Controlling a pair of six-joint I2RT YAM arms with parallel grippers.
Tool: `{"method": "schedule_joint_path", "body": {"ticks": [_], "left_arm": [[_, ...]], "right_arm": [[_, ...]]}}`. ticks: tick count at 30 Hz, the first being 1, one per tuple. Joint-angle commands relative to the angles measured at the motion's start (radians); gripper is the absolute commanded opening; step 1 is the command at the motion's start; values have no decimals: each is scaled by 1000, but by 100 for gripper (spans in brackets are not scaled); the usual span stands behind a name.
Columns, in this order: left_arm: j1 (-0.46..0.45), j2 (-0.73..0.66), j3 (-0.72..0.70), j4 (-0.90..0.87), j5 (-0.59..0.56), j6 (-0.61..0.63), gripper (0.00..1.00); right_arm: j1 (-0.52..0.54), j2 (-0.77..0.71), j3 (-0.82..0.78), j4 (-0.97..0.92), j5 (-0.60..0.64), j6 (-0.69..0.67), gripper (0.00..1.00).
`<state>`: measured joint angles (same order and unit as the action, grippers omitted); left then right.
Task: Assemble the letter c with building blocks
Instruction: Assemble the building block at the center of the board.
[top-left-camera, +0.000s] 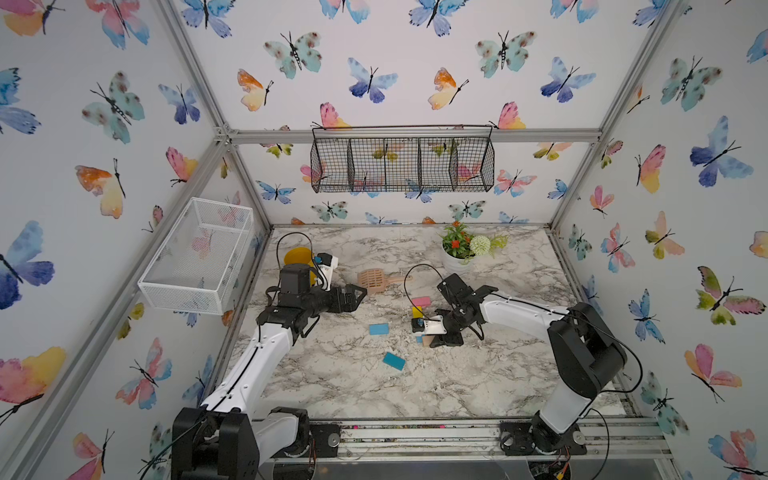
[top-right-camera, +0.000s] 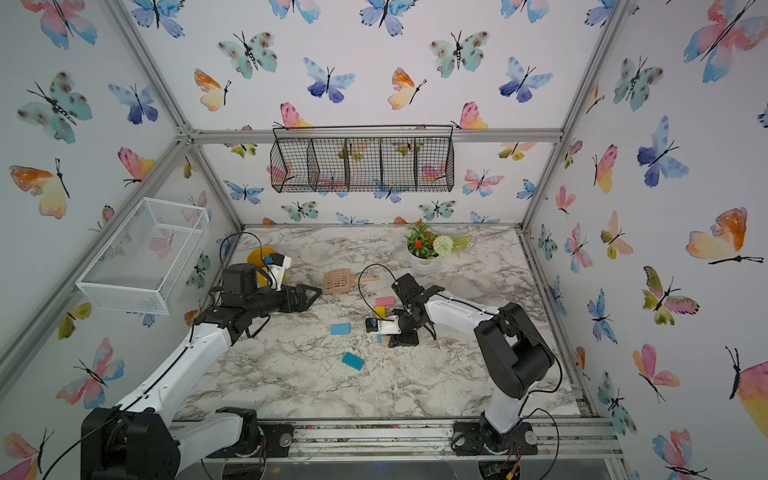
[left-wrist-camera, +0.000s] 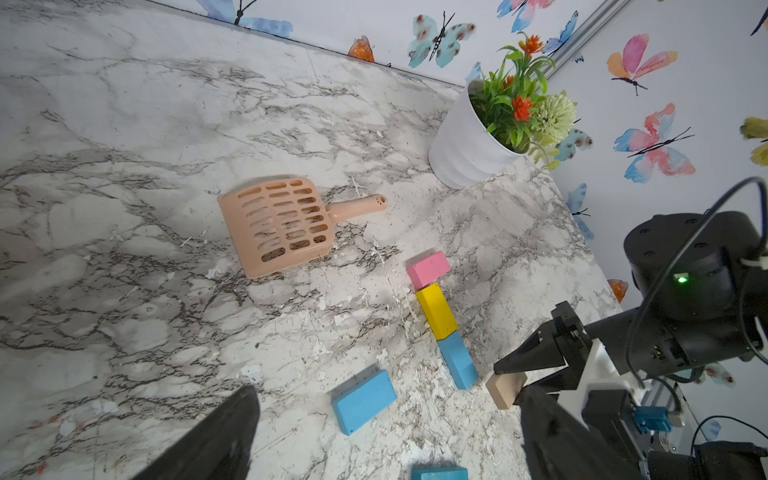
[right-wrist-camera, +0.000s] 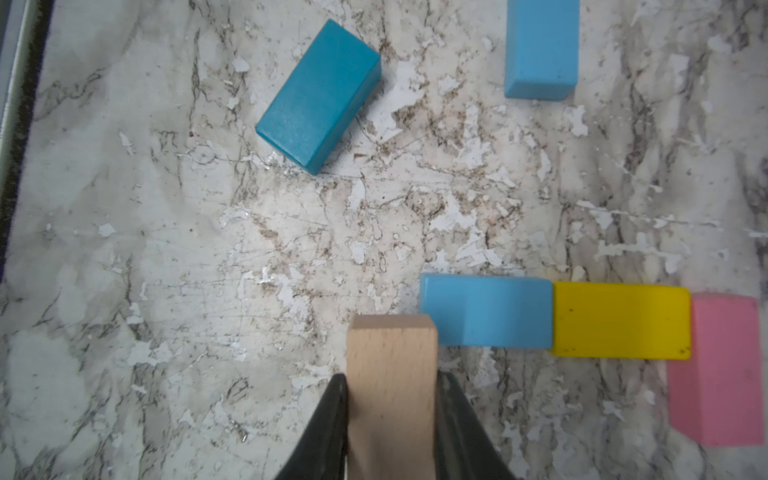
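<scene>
The tan block (right-wrist-camera: 392, 374) is pinched on its two long sides by the right gripper (right-wrist-camera: 392, 380). The jaws are closed partway, snug on the wood. Its free end sits right at the open end of a light blue block (right-wrist-camera: 486, 311). I can't tell if the two touch or if the tan one is down on the table (top-left-camera: 415, 382).

That blue one lines up end to end with the yellow block (right-wrist-camera: 621, 322), and the pink block (right-wrist-camera: 723, 370) is turned crosswise at the far end. In both top views the right arm's wrist covers most of this row, so only parts of it peek out.

A loose light blue block (right-wrist-camera: 540, 50) is cut off by the frame edge, and the teal block (right-wrist-camera: 320, 95) lies skewed, well apart. The left gripper (top-left-camera: 358, 294) has its jaws spread wide and holds nothing, hanging near the peach scoop (left-wrist-camera: 282, 224).
</scene>
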<state>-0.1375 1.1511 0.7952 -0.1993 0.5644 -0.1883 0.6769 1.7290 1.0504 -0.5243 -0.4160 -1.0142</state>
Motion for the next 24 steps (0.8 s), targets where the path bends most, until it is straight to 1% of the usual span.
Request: {"method": "schedule_joint_path", "body": {"ticks": [1,9,16,20,24], "left_arm": [[7,14,-12,3,15,3,98],[6,16,-13,3,16,3,98],[7,12,-14,3,15,4,98],[6,12,-14,3,17,4,98],[7,12,-14,3,15,4,98]], "right_arm": [[15,10,-20,39,-11,17,3],[61,15,-29,55,20,53,3],[69,36,-26,66,51,83,3],[75,42,-35,78,110,95,3],[79,41,-42,90,116,104,3]]}}
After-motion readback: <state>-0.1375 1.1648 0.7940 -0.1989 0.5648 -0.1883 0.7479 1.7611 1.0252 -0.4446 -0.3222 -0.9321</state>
